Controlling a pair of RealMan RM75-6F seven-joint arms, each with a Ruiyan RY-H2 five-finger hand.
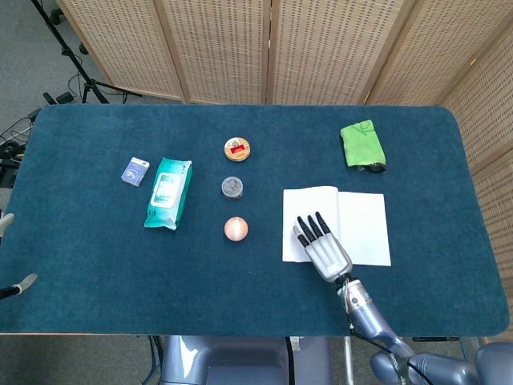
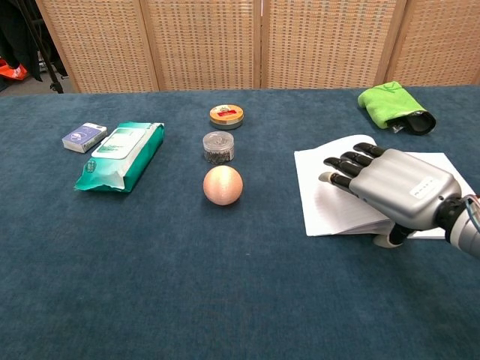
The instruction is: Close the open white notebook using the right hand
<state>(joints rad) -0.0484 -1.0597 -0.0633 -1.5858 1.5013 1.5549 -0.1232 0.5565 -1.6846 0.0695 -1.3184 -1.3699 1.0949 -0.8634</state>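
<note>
Since the open white paper notebook (image 1: 337,226) lies flat on the dark blue felt tabletop (image 1: 96,273), toward my right side and nearer the front edge, I judge it light, thin and floppy: its pages will bend rather than swing over as a stiff board would. The left-hand leaf bows up a little near the top, which suggests soft covers. I would take it at the free outer edge of that left leaf, slipping fingertips under it, since the felt gives some grip against sliding.

My right hand (image 2: 397,195) is over the left page close to the spine, palm down, fingers (image 1: 309,228) stretched forward and slightly apart, holding nothing. The thumb is low at the notebook's near edge in the chest view; whether it touches the paper I cannot tell. My left hand is partly visible at the far left edge of the head view.

Beyond the notebook lies a folded green cloth (image 1: 362,144). To the left sit a peach-coloured ball (image 1: 236,228), a small grey-lidded jar (image 1: 233,187) and a round orange tin (image 1: 236,148), all well apart from the pages.
</note>
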